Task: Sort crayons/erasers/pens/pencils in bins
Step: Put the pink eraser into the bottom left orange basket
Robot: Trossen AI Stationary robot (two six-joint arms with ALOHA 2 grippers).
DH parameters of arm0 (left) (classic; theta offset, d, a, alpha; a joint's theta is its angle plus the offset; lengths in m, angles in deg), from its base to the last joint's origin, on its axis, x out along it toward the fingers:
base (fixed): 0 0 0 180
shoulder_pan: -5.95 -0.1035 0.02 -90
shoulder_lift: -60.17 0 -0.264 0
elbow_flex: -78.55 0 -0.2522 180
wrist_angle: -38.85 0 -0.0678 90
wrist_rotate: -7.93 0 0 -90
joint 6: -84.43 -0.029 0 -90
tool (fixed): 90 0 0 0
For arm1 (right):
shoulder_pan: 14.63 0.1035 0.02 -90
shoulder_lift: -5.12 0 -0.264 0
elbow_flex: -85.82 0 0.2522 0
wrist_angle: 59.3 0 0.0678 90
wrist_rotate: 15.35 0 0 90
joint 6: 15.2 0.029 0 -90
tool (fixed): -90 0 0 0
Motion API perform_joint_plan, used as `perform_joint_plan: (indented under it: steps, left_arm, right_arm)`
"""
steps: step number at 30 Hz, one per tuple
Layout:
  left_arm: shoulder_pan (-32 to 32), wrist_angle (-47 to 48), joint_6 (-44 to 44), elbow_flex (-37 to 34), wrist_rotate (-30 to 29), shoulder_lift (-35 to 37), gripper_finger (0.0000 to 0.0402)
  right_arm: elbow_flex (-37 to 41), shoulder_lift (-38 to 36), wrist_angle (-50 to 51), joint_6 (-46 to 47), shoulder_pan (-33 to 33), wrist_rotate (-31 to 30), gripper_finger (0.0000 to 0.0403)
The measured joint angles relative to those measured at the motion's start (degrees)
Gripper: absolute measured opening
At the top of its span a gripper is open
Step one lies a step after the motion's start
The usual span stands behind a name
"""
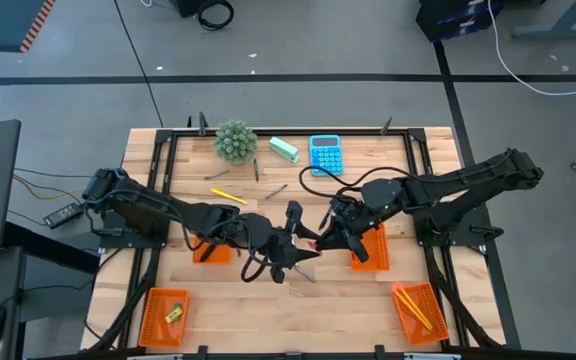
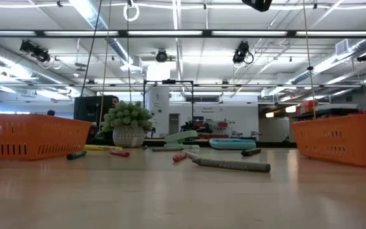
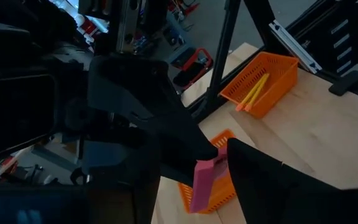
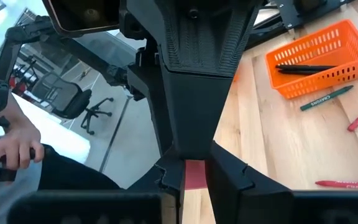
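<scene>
Both grippers meet in mid-air over the table's middle. My right gripper (image 1: 318,240) is shut on a pink eraser (image 3: 204,183). My left gripper (image 1: 296,246) faces it from the table's left, open, with a finger (image 3: 272,186) close beside the eraser. Four orange bins lie flat on the table. One (image 4: 319,59) holds black pens, one (image 1: 415,308) yellow pencils, one (image 1: 165,315) a yellow-green eraser, and one (image 1: 370,245) lies below my right gripper. Crayons (image 4: 325,99) lie loose on the wood. Only a small part of my right gripper shows in the low view, at the top edge. My right gripper pinches the pink eraser's end (image 4: 194,174) between its two fingers, coming nearly level from the table's right side. The eraser sticks out beyond the fingertips, tilted and lifted clear of the table. Whether my left gripper's fingers touch the eraser, I cannot tell.
At the far side stand a potted plant (image 1: 235,140), a mint-green block (image 1: 284,150) and a blue calculator (image 1: 325,155). A yellow pencil (image 1: 228,196) and dark pens (image 1: 256,170) lie loose near them. A grey crayon (image 2: 234,165) and red crayons (image 2: 180,157) lie mid-table.
</scene>
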Motion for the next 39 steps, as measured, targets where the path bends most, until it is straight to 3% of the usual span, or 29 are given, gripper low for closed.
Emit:
perform_joint_plan:
  steps: [17, 39]
  left_arm:
    - [-0.1, 6.1, 0.0, -0.1, -0.3, 3.4, 0.0183]
    - [1.8, 3.9, 3.0, -0.1, 0.7, 3.4, 0.01]
  right_arm:
    - [-0.1, -0.9, -1.1, 3.0, 0.0, 1.6, 0.0058]
    - [-0.1, -0.9, -0.7, 3.3, 0.1, -0.3, 0.0058]
